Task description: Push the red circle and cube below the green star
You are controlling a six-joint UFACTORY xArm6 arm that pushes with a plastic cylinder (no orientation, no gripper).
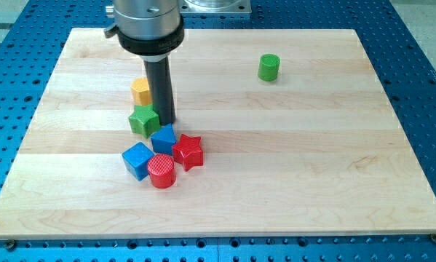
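Note:
The green star [143, 120] lies left of the board's centre. My tip [167, 121] stands just to its right, touching or nearly touching it. Below the star sit a blue block [163, 137], a blue cube [137, 160], the red circle [161, 171] and a red star [188, 151], packed close together. The red circle touches the blue cube on its left and the red star on its upper right.
A yellow block [140, 91] sits just above the green star, partly behind the rod. A green cylinder [268, 67] stands alone at the view's upper right. The wooden board [312, 167] lies on a blue perforated table.

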